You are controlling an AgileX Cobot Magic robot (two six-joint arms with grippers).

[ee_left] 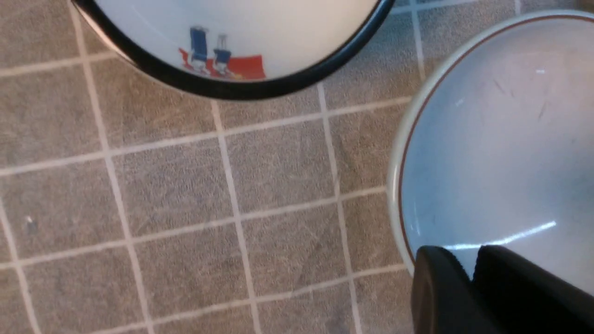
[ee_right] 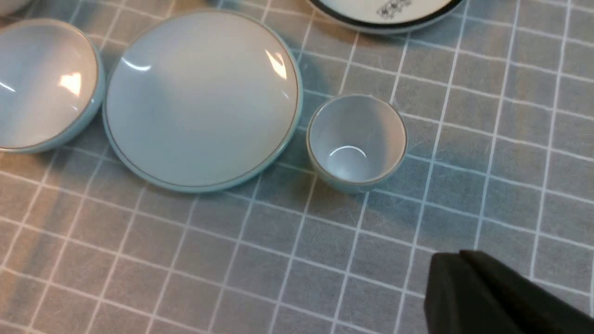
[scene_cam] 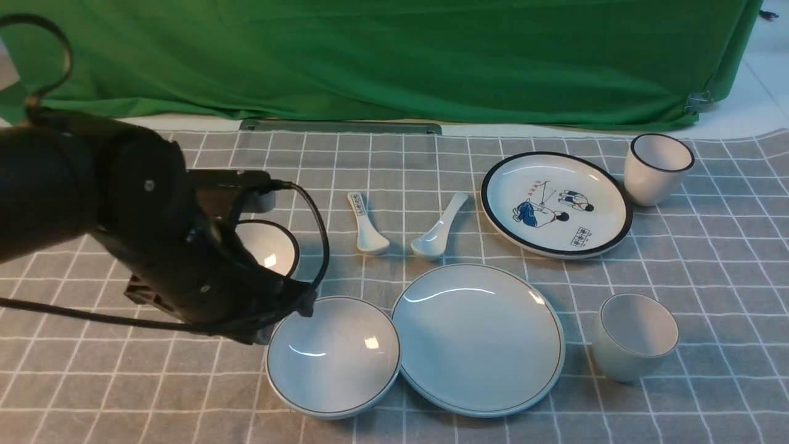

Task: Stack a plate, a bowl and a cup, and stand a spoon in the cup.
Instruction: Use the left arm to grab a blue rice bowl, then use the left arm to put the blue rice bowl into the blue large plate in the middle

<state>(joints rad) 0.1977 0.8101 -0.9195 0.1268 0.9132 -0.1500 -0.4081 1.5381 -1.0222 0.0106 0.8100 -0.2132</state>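
The left claw (ee_left: pixel 471 268) sits low at the bowl's (scene_cam: pixel 333 357) ten o'clock rim. Its two black fingers (ee_left: pixel 519 297) are nearly together, one tip over the inside of the bowl, and I cannot tell whether it pinches the rim. The right claw (ee_right: pixel 457 265) is clenched on nothing, over a bare patch of the checked surface (scene_cam: pixel 709 277) near the cup (scene_cam: pixel 635 336). The bowl rests at the plate's (scene_cam: pixel 478 339) nine o'clock, their rims just beside each other. The cup stands upright at the plate's three o'clock, slightly apart. The spoon (scene_cam: pixel 434 234) lies at the plate's eleven o'clock, a printed spoon (scene_cam: pixel 367 228) at its nine o'clock. A picture plate (scene_cam: pixel 555 203) lies at the plate's one o'clock.
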